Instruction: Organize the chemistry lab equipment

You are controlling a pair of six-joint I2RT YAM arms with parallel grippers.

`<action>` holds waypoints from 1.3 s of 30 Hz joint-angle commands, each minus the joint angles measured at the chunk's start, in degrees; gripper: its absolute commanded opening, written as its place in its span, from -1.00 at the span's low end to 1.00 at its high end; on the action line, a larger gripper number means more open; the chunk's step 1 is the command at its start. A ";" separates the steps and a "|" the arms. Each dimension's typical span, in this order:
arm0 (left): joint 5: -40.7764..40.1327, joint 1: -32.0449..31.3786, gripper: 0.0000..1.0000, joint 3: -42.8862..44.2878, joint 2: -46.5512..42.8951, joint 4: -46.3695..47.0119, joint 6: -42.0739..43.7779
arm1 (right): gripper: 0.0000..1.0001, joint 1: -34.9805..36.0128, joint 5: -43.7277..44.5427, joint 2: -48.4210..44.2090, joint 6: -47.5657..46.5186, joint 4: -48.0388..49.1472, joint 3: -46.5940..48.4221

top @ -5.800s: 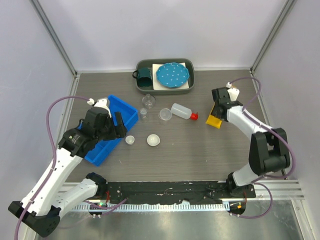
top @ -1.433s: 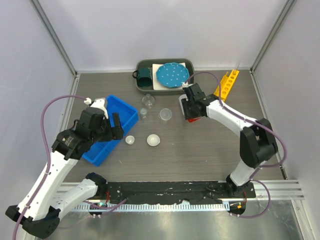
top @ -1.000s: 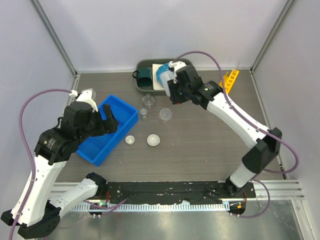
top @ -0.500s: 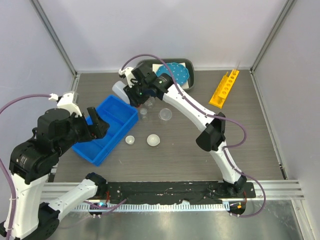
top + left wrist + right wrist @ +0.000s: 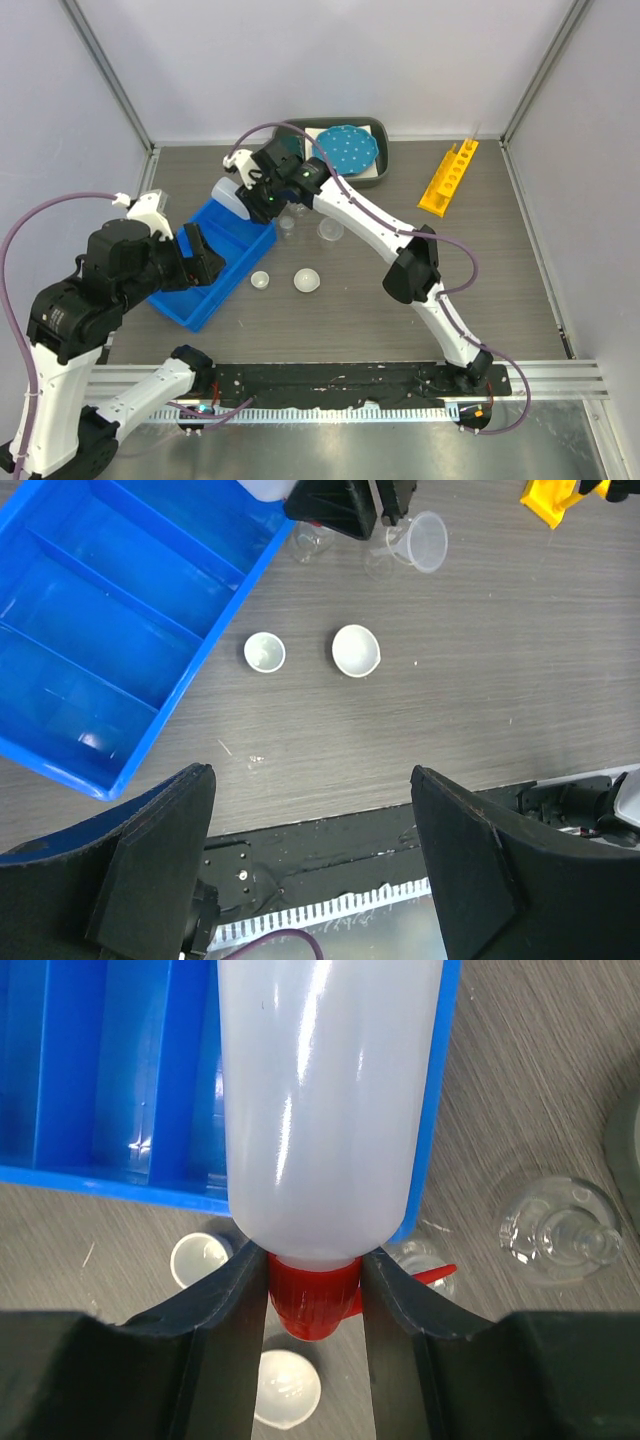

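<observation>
Over on the left, the left gripper hangs above the tabletop with its fingers spread wide and nothing between them, just over the near side of the blue plastic divided bin, which sits askew toward the tabletop's left edge. At the bin's far right corner the right arm reaches all the way across, and the right gripper is clamped on the red cap of the white squeeze bottle with red nozzle, the pale body held in the air over the bin's rim. Down on the wood-grain tabletop, just right of the bin, two small white round dishes lie side by side, apart from each other. Beyond them stand the small clear beaker, the small clear flask and the clear plastic funnel, clustered near the middle. At the far edge a grey tray carries a blue white-dotted round plate and a teal mug, the mug partly hidden by the arm. Toward the far right corner, the long yellow holed test-tube rack lies alone, well apart from everything else.
</observation>
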 commanded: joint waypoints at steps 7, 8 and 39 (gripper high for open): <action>2.65 -0.10 0.67 -3.32 -0.73 2.64 1.24 | -0.85 0.30 -0.26 4.89 -1.79 10.52 -1.21; 2.65 -0.10 0.67 -3.58 -0.73 2.72 1.25 | -0.85 0.39 -0.26 5.24 -1.79 11.05 -1.21; 2.83 -0.10 0.67 -6.57 -1.08 3.51 2.12 | -0.14 0.48 -2.46 10.34 1.63 17.29 -5.78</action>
